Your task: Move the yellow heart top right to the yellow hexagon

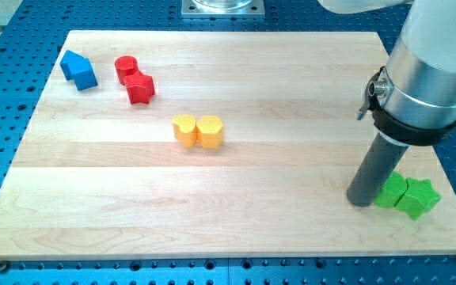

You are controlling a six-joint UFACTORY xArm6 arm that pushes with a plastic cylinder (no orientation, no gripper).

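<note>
You will find the yellow heart-shaped block (184, 129) near the middle of the pale wooden counter (275, 95), far toward the view's left from my tip (360, 202) and a little toward the view's top. It touches the yellow hexagon block (210, 131), which sits just on its right side in the view. So the heart is beside the hexagon, but on the wrong side for the task.

There is no claw on this arm, so nothing is spread or pinching; you have only the dark rod. My tip rests low on the view's right, touching or almost touching the green cylinder block (392, 190), and the green star block (418, 198) lies just beyond it.

I judge that the approach step is not yet begun. The next move asks you to bring my tip across to the heart's lower left side, then push it around the hexagon toward the top right, without disturbing the hexagon.

Further away, at the view's top left, stand the red cylinder block (125, 68), the red star block (140, 87) and a blue block (79, 70).
</note>
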